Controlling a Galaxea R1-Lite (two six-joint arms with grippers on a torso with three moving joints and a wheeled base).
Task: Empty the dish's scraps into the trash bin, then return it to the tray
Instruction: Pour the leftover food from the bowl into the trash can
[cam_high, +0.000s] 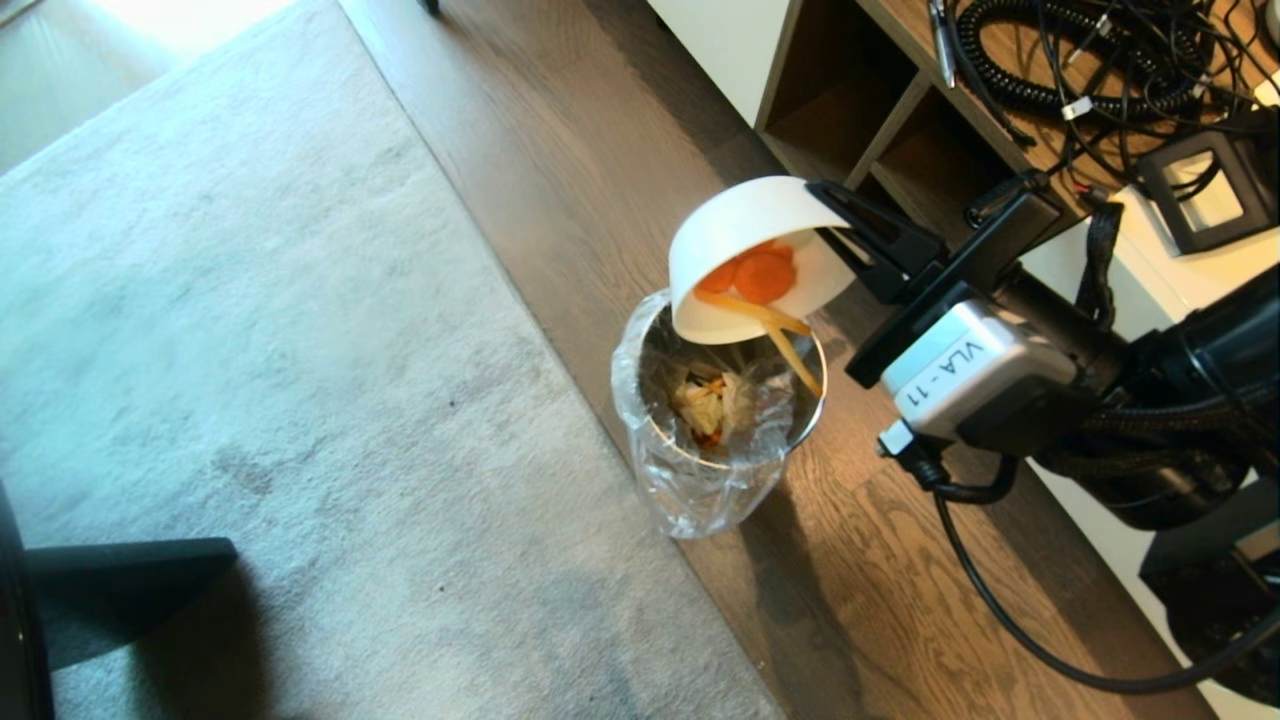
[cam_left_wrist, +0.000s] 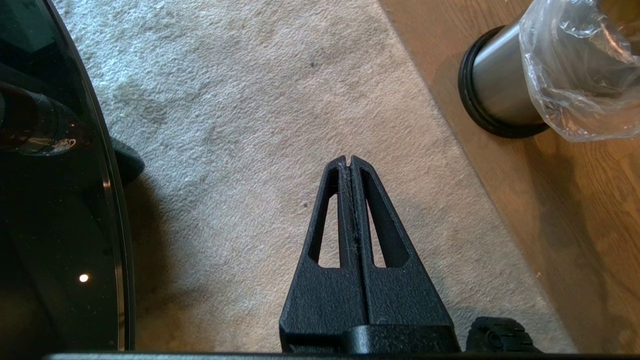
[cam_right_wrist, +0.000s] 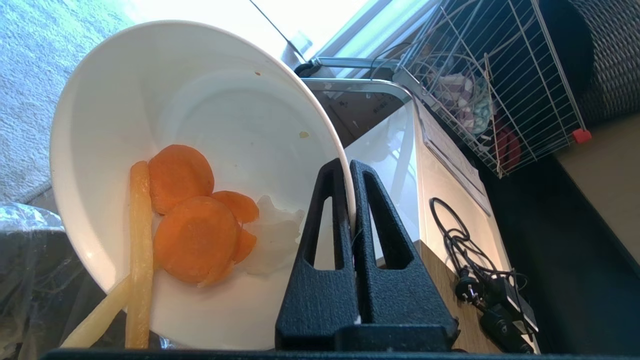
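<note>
Your right gripper (cam_high: 835, 232) has its jaws clenched on the rim of the dish (cam_high: 735, 225), held tipped steeply over the trash bin (cam_high: 715, 420) at centre frame. The scraps (cam_high: 760, 285) cling low inside, yellow strips hanging past the rim, perhaps already sliding. Your left gripper (cam_left_wrist: 350, 161), jaws pressed together and empty, hangs over the carpet (cam_left_wrist: 260, 125).

Site: my workspace, a lived-in room doubling as lab | pale carpet (cam_high: 250, 350) left of frame | wood floor (cam_high: 900, 560) | open shelf unit (cam_high: 860, 100) with tangled cables (cam_high: 1090, 60) upper right
</note>
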